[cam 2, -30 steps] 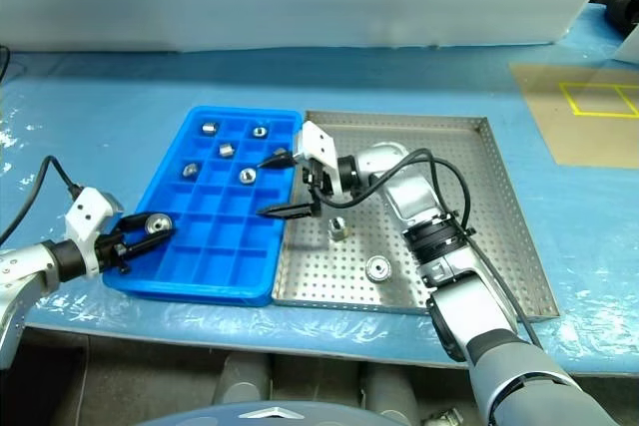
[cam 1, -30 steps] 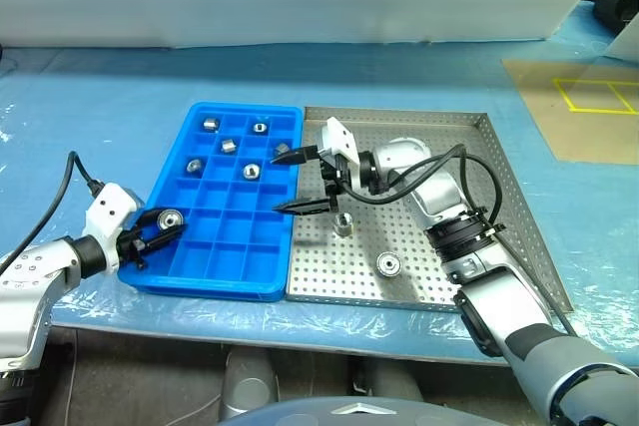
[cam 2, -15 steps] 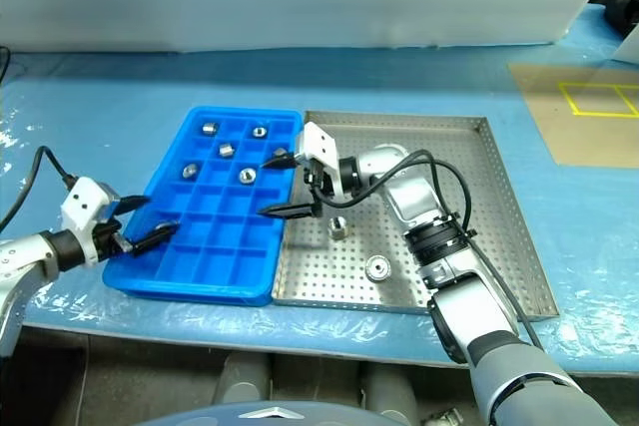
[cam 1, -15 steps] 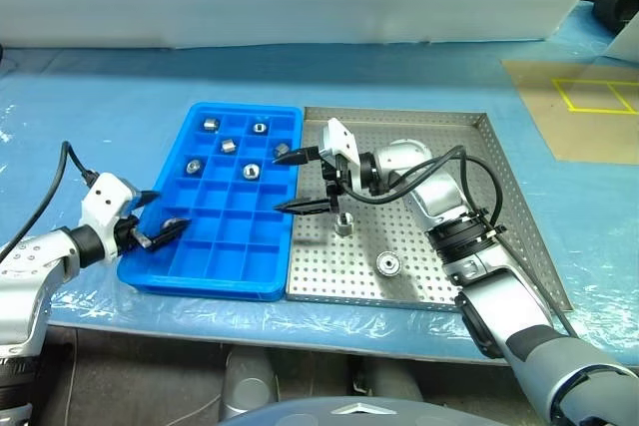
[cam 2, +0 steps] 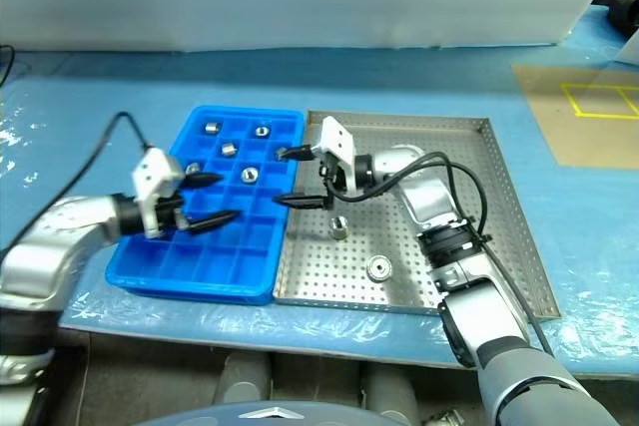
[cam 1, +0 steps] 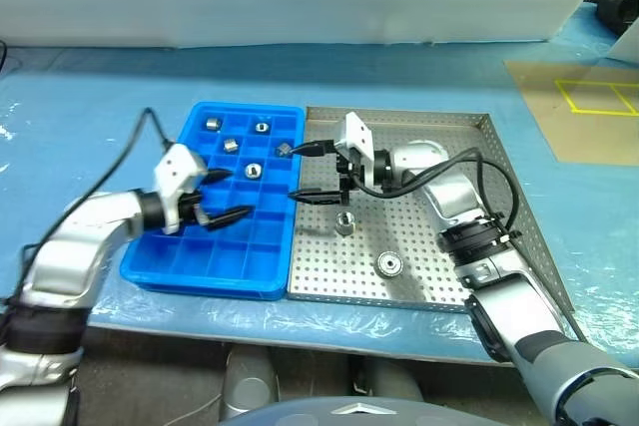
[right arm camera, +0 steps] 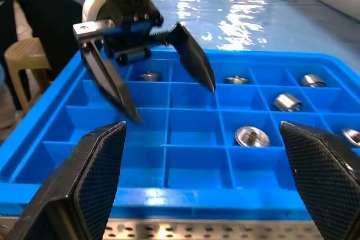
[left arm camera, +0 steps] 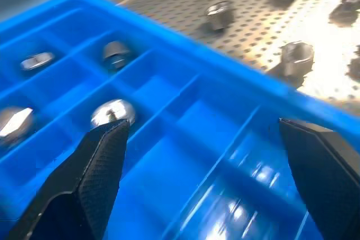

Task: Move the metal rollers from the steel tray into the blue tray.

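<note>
Both sets of fingers are spread wide, gripping nothing: left gripper (cam 1: pixel 222 196) hangs over the blue tray (cam 1: pixel 205 268), right gripper (cam 1: pixel 308 170) over its edge beside the steel tray (cam 1: pixel 519 216).

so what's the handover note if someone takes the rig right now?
Left gripper: open, empty, above the blue tray.
Right gripper: open, empty, at the seam between the two trays.
Done: at least six rollers lie in blue tray compartments; the left arm may hide another.
Left: at least four in the steel tray, including one upright and one flat, both just in front of the right gripper. The right arm covers part of that tray, so check behind it for more.
</note>
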Available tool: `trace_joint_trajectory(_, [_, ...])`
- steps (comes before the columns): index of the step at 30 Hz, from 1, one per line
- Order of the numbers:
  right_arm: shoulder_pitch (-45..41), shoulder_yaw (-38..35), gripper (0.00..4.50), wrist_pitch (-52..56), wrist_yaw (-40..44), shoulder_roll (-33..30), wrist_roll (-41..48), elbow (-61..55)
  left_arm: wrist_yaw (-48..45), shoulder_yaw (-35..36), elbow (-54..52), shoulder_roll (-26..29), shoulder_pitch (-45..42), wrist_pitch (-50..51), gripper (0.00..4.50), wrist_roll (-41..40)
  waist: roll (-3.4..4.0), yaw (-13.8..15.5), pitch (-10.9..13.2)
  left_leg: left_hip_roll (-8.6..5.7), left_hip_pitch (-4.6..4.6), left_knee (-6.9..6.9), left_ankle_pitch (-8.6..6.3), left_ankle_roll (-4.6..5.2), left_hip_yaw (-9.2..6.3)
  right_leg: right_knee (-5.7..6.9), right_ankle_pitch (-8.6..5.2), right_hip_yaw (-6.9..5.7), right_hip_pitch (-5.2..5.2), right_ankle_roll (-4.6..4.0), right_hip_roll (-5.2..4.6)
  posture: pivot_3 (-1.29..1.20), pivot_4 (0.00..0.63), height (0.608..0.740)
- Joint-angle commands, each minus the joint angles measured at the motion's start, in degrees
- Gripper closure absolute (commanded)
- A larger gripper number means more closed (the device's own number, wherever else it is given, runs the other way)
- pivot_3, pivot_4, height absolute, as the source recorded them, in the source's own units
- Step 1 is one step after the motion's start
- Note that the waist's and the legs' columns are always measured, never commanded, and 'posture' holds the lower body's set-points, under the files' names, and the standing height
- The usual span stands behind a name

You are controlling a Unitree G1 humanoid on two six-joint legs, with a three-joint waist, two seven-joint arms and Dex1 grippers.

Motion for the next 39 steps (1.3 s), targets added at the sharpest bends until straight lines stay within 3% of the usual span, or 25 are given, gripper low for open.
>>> trace_joint_trajectory(1, [1.85, -4.56, 0.0, 1.58, -3.35, -3.18, 0.64, -5.38, -2.83, -4.27, 7.61, -3.18, -7.64, -3.47, 0.05, 2.22, 0.01, -0.77, 0.0, -0.01, 0.0, 0.01, 0.0, 0.0, 0.0, 0.0, 0.0, 0.02, 0.02, 0.0, -0.01, 0.01, 0.15, 0.74])
trace_joint_trajectory(9, [13.39, -11.7, 0.0, 9.24, -11.63, -10.17, 2.34, -20.65, -12.81, -13.89, 26.0, -13.91, -22.01, -11.59, 0.05, 7.32, 0.0, -4.07, -0.01, -0.07, 0.0, 0.02, 0.01, 0.04, 0.01, -0.07, 0.04, 0.44, 0.1, 0.06, 0.04, -0.24, 0.15, 0.74])
trace_joint_trajectory(14, [21.39, -15.26, 0.0, 14.51, -17.5, -11.49, 3.51, -30.58, -19.94, -17.6, 35.87, -16.58, -27.44, -17.22, 0.05, 11.22, 0.01, -6.74, -0.01, -0.08, 0.04, 0.01, -0.02, 0.08, 0.1, -0.16, 0.06, 0.92, 0.16, 0.08, 0.39, -0.34, 0.15, 0.74])
trace_joint_trajectory(20, [27.92, -16.44, 0.0, 18.68, -21.96, -11.61, 4.88, -38.72, -27.75, -20.19, 41.75, -15.83, -29.6, -21.71, 0.05, 14.85, 0.02, -8.92, -0.02, -0.04, 0.27, 0.09, -0.02, 0.07, 0.18, -0.19, 0.21, 1.44, 0.25, 0.21, 0.72, -0.42, 0.15, 0.74])
trace_joint_trajectory(30, [30.36, -15.35, 0.0, 20.08, -25.1, -11.5, 5.81, -41.41, -26.58, -19.76, 51.15, -16.67, -31.59, -30.84, 0.05, 20.31, 0.02, -9.01, -0.02, -0.03, 0.3, 0.2, -0.07, 0.14, 0.18, -0.24, 0.27, 1.51, 0.3, 0.16, 0.76, -0.42, 0.15, 0.74])
trace_joint_trajectory(39, [28.93, -14.22, 0.0, 19.46, -24.88, -12.09, 5.42, -40.14, -26.65, -20.32, 46.24, -16.61, -26.51, -30.82, 0.05, 21.7, 0.05, -8.97, -0.03, -0.03, 0.3, 0.17, -0.09, 0.17, 0.19, -0.28, 0.27, 1.52, 0.31, 0.16, 0.76, -0.41, 0.15, 0.74])
